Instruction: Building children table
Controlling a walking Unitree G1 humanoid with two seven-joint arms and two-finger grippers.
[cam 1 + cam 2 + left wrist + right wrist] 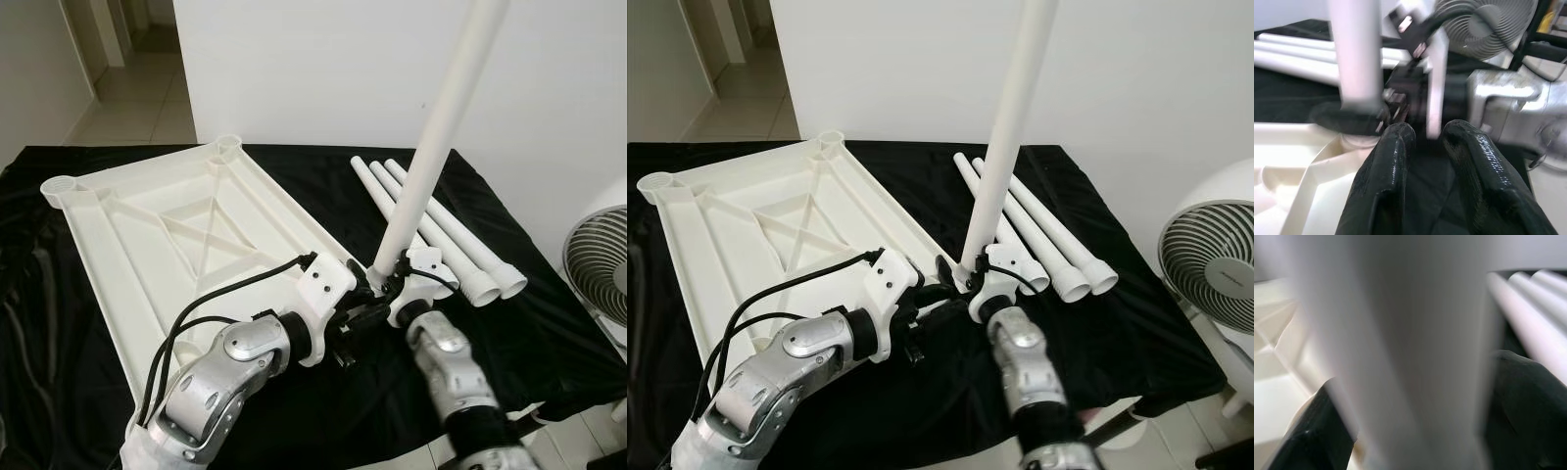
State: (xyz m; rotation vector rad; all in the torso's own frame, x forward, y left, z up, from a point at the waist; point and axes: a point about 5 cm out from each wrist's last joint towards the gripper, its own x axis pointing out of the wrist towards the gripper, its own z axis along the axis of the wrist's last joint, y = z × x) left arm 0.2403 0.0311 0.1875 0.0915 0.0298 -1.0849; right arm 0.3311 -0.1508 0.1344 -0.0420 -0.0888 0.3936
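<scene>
A white plastic tabletop (186,230) lies upside down on a black cloth (549,323) — its ribbed underside faces up, with round leg sockets at the far corners. It fills the left half of the scene.

The robot's left arm reaches in from the lower left, black cables looping over its silver casing. The left gripper (364,311) sits just beside the tabletop's near right corner, its two black fingers (1386,161) close together with only a narrow gap and nothing held between them.

At that same corner a white table leg (436,142) stands nearly upright, leaning slightly to the right, its lower end at the corner socket. The right gripper (387,276) is clamped around the base of this leg — in the right wrist view a black finger sits on each side of the blurred white tube.

Further right, three spare legs (441,230) lie side by side on the cloth, touching one another, open ends toward the robot.

At the far right edge stands a white floor fan (600,259), off the cloth.
</scene>
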